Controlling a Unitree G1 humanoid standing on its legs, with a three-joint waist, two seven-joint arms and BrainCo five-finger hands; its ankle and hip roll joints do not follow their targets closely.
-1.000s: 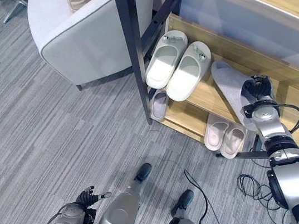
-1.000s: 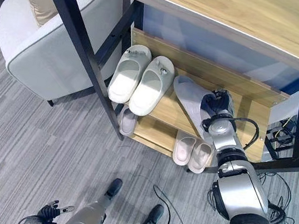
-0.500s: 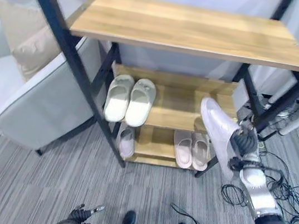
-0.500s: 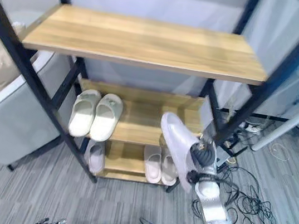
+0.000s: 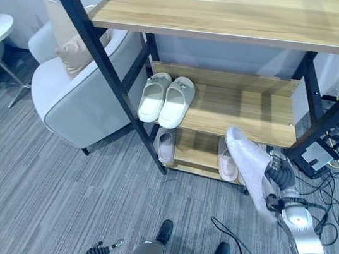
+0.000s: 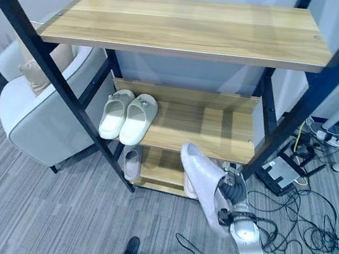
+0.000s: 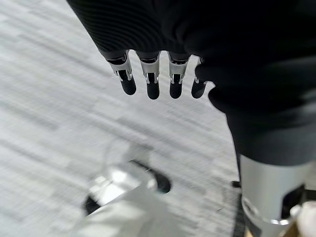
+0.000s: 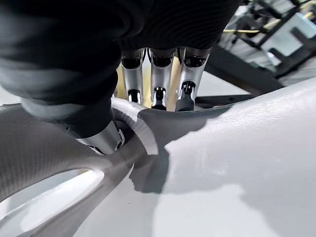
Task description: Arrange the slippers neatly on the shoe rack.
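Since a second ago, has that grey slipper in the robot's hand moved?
Yes. The grey slipper, pinched in the right hand, has come off the middle shelf and now hangs out in front of the rack.

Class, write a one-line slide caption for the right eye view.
Right hand grips a pale grey slipper in front of the wooden shoe rack, where a cream pair sits on the middle shelf.
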